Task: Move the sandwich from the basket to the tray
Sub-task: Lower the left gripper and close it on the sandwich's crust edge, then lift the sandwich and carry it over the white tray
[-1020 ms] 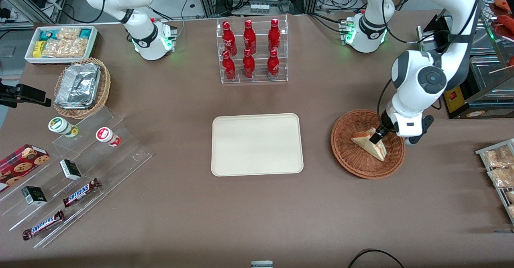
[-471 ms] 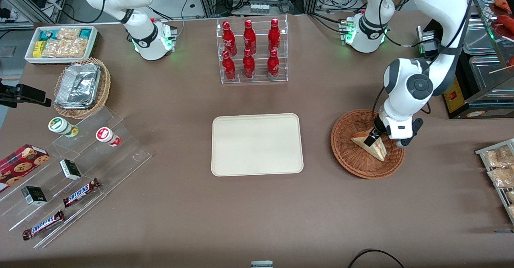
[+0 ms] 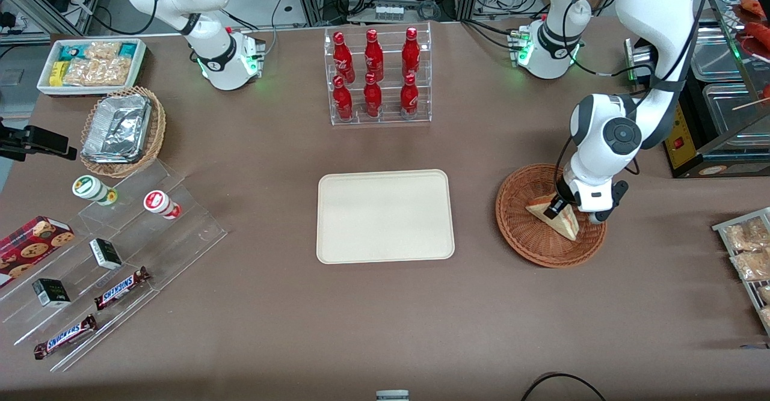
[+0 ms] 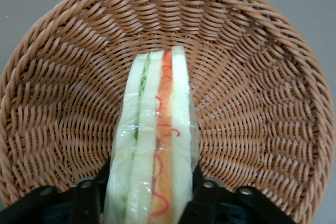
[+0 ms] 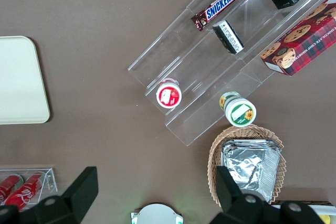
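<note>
Here the bench (image 3: 252, 323) is carrying everything — and on it, well apart from the jaws toward the parked arm's end, the tray (image 3: 385, 216) is lying bare. The basket (image 3: 529, 238) is sitting directly beneath the gripper (image 3: 558, 207), whose jaws are standing at either flank of the sandwich (image 3: 562, 222), apparently closing on its wrapped faces. The sandwich is resting on edge inside the basket. It is likely light and soft, its clear wrap probably slippery, so gripping across the flat bread faces with gentle pressure looks safest — squeezing hard risks crushing it. The left wrist view is showing the filling layers and the film (image 4: 157, 129) between both fingers (image 4: 86, 198), while the front view is hiding that contact under the arm.
</note>
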Controlling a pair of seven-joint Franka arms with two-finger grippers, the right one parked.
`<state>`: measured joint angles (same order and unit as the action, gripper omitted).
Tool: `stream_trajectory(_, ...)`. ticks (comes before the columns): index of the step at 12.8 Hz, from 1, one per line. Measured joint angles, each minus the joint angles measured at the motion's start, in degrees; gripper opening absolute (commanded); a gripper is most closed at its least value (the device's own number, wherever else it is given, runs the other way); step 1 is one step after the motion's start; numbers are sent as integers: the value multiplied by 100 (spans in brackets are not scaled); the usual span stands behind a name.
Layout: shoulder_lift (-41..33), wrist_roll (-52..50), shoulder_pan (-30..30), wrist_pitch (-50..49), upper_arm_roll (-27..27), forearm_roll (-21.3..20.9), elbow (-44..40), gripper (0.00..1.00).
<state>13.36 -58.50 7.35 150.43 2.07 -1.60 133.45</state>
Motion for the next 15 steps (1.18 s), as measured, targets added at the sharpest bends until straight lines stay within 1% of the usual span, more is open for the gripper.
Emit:
stream_trajectory(2, -113, 34, 0, -293, 19, -4, -195, 0)
stream_trajectory(3, -241, 108, -1, -818, 63, -5, -457, 0)
stream_trajectory(5, -499, 211, 1, -2149, 289, -132, -1294, 0)
stream_trajectory(6, -568, 212, 4, -2666, 479, -269, -1772, 0)
stream_trajectory(7, -577, 212, 9, -2965, 688, -344, -2165, 0)
stream_trajectory(9, -455, 211, 23, -3111, 1147, -365, -2679, 0)
stream_trajectory(11, -69, 211, 40, -3111, 1661, -398, -3092, 0)
stream_trajectory(12, 194, 206, 48, -3109, 1947, -537, -3280, 0)
stream_trajectory(14, 751, 172, 148, -3097, 2470, -1069, -3544, 0)
stream_trajectory(15, 1006, 168, 321, -3087, 2585, -1252, -3654, 0)
